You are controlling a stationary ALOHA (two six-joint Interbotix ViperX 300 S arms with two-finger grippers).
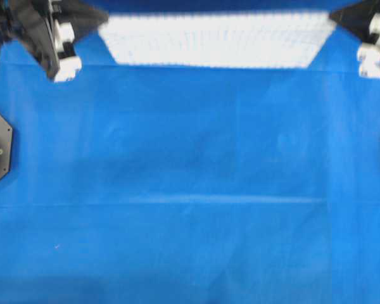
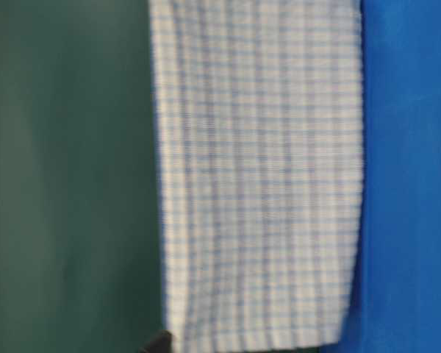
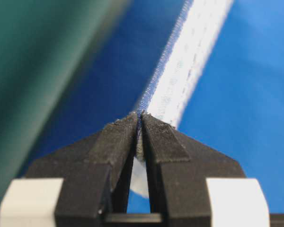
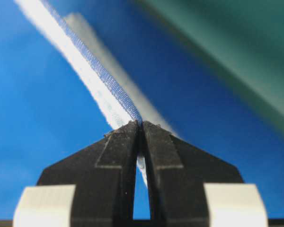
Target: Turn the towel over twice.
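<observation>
bright-blue table covering (image 1: 190, 190) spreads across the whole work surface, with a dull green backdrop (image 2: 66, 176) behind it in the table-level view.

left gripper (image 3: 141, 116): in its wrist view the two black fingers (image 3: 118, 142) meet at the tips, pinched on the hemmed edge of the towel (image 3: 189, 52), which runs away from the tips as a taut white band with a blue border. in the overhead view the left gripper (image 1: 92, 19) sits at the towel's left corner, at the far edge of the table covering.

right gripper (image 4: 141, 124): its fingers (image 4: 161, 151) are likewise pressed together on the towel (image 4: 85, 71), the blue-bordered hem stretching away from the tips in a straight line. in the overhead view the right gripper (image 1: 342, 19) is at the towel's right corner.

between the two grippers the towel (image 1: 215, 39) is stretched out sideways, a white band along the far edge of the table covering, blurred. in the table-level view the towel (image 2: 257, 176) hangs as a broad flat sheet showing its grid of thin dark-blue and light-blue stripes, its upper hem against the green backdrop and its lower hem meeting the table covering (image 2: 411, 176); whether that lower edge touches the covering or hangs just above it, i cannot tell.
</observation>
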